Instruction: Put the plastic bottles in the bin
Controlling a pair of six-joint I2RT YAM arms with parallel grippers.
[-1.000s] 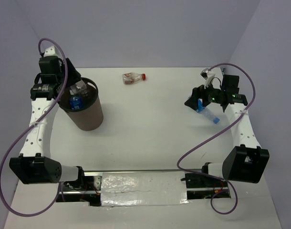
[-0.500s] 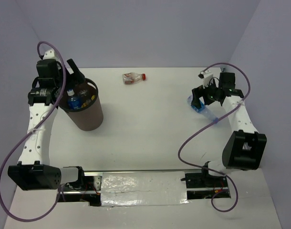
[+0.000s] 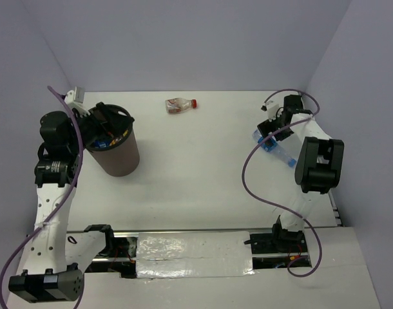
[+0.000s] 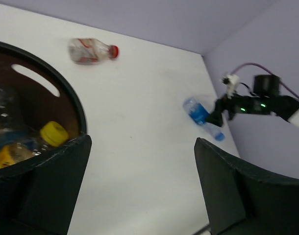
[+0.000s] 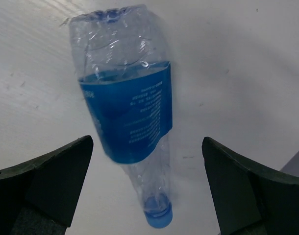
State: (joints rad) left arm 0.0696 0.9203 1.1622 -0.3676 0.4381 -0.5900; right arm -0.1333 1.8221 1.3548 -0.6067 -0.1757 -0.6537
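The dark brown bin point(image 3: 119, 158) stands at the left with several plastic bottles inside; a yellow-capped one point(image 4: 53, 133) shows in the left wrist view. My left gripper point(image 3: 105, 116) hangs open over the bin's opening, nothing between its fingers point(image 4: 51, 191). A squat red-capped bottle point(image 3: 182, 104) lies at the back of the table. A clear bottle with a blue label point(image 5: 127, 117) lies on the table at the right. My right gripper point(image 5: 147, 147) is open just above it, one finger on either side of its label, not touching.
The purple walls close in the table at the back and both sides, and the right wall is close to the blue-labelled bottle point(image 3: 277, 150). The arm bases and a foil-covered strip point(image 3: 193, 254) line the near edge.
My left gripper opened over the bin, its bottle dropped inside, and the gripper rose a little. The right gripper, still open, came down over the blue-labelled bottle.
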